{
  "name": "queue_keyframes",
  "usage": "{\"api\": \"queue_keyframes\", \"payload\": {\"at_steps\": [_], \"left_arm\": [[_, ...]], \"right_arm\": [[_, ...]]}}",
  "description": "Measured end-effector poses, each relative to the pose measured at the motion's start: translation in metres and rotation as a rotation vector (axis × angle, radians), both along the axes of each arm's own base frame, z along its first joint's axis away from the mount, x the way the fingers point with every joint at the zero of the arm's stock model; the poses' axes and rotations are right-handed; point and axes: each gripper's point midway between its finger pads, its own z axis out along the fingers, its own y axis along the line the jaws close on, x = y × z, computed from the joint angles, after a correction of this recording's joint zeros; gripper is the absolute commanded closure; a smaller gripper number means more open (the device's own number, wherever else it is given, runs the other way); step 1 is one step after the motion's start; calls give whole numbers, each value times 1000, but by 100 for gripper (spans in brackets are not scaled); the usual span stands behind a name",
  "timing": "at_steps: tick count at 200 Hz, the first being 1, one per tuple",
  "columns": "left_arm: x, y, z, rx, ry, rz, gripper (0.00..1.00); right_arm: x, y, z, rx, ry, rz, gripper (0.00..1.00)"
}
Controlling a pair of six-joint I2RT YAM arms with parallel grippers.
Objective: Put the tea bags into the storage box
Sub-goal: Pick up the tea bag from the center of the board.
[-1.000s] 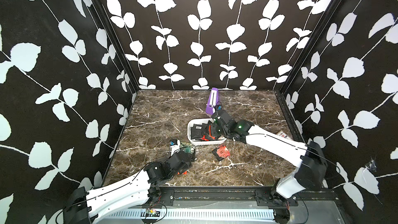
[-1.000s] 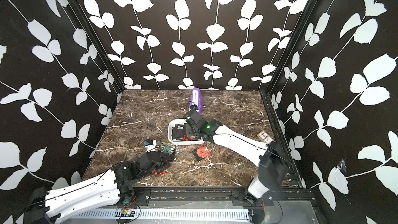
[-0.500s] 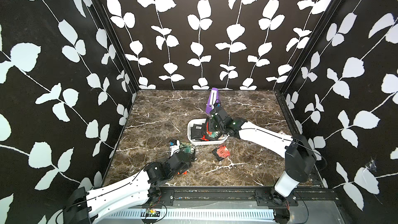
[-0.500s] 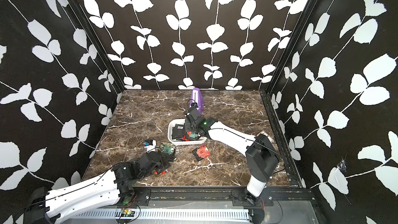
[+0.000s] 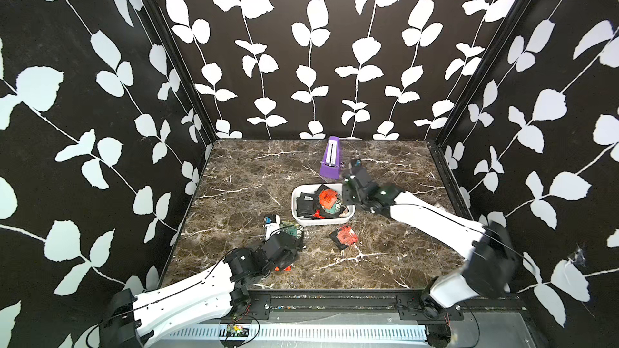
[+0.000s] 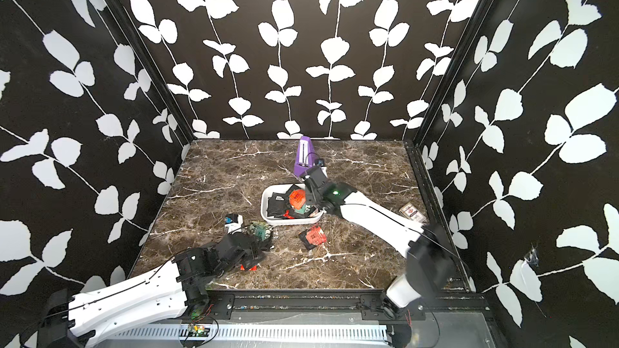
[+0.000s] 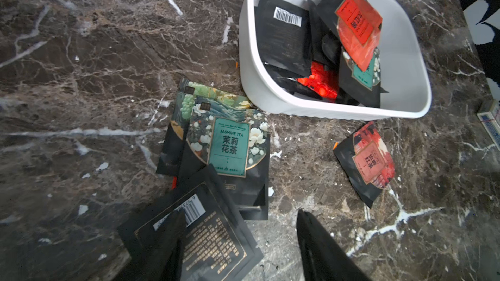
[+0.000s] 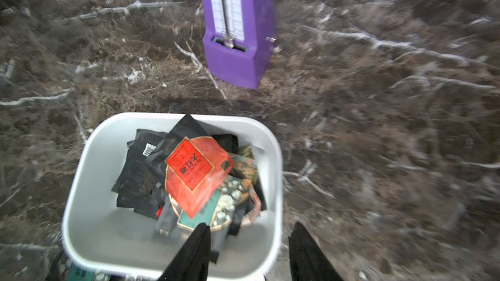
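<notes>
The storage box (image 5: 315,221) sits mid-frame on the desk (image 5: 241,175), with bare marble to its left and a purple metronome (image 5: 330,162) just behind. The right end effector (image 8: 250,228), arm stretched forward, hangs released over the tea bags (image 8: 194,168) heaped inside. The left end effector (image 7: 240,214), also released, hovers low beside a jasmine tea bag (image 7: 230,144) whose label reads only in the left wrist view.

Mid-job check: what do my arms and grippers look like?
The left arm and right arm have white tapered links, black joints, thin black cables alongside. A green light glows on the right wrist. The left gripper and right gripper have black pointed fingers.
</notes>
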Motion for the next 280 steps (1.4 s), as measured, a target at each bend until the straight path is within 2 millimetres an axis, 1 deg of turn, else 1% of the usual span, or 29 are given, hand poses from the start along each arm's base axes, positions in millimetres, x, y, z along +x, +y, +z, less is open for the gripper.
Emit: {"api": "queue_keyframes", "payload": {"at_steps": [12, 26, 42, 52, 56, 59, 64, 75, 87, 99, 118, 128, 139, 163, 178, 189, 213, 246, 280], "left_arm": [[0, -5, 1, -12, 0, -18, 37], [0, -15, 3, -37, 4, -45, 40], [2, -26, 7, -65, 1, -71, 46], [2, -31, 9, -83, 0, -84, 50], [1, -35, 7, -81, 12, -101, 52], [1, -39, 8, -88, 15, -115, 55], [1, -46, 9, -95, 21, -133, 58], [4, -65, 15, -125, 32, -171, 69], [7, -84, 15, -136, 47, -215, 78], [9, -101, 14, -144, 64, -255, 84], [11, -125, 10, -146, 97, -311, 85], [11, -136, 7, -142, 108, -334, 86], [13, -147, 5, -138, 117, -355, 86], [14, -166, -5, -119, 140, -388, 89], [16, -175, -13, -103, 154, -397, 93], [18, -181, -20, -91, 164, -403, 94], [21, -188, -31, -65, 178, -408, 94], [27, -194, -34, -49, 171, -408, 96], [31, -197, -42, -27, 173, -402, 98]], "right_arm": [[-12, -13, 18, 38, -42, -5, 52], [-26, -26, 28, 81, -73, -4, 52], [-40, -38, 25, 98, -71, -4, 51], [-42, -38, 21, 103, -64, -4, 52], [-44, -37, 16, 133, -67, -2, 52], [-45, -34, 16, 172, -81, 1, 52], [-51, -37, 7, 198, -76, 2, 53], [-73, -52, -23, 223, -24, -6, 55], [-90, -63, -51, 256, 21, -26, 56], [-100, -69, -74, 289, 53, -48, 57], [-111, -74, -103, 328, 100, -83, 58], [-114, -75, -112, 352, 115, -98, 58], [-115, -75, -118, 375, 125, -110, 58], [-114, -69, -124, 421, 133, -122, 58], [-112, -65, -128, 437, 145, -124, 59], [-112, -61, -132, 447, 158, -121, 60], [-110, -52, -138, 466, 184, -114, 61], [-109, -44, -146, 479, 212, -107, 61], [-112, -42, -161, 457, 258, -111, 61]]}}
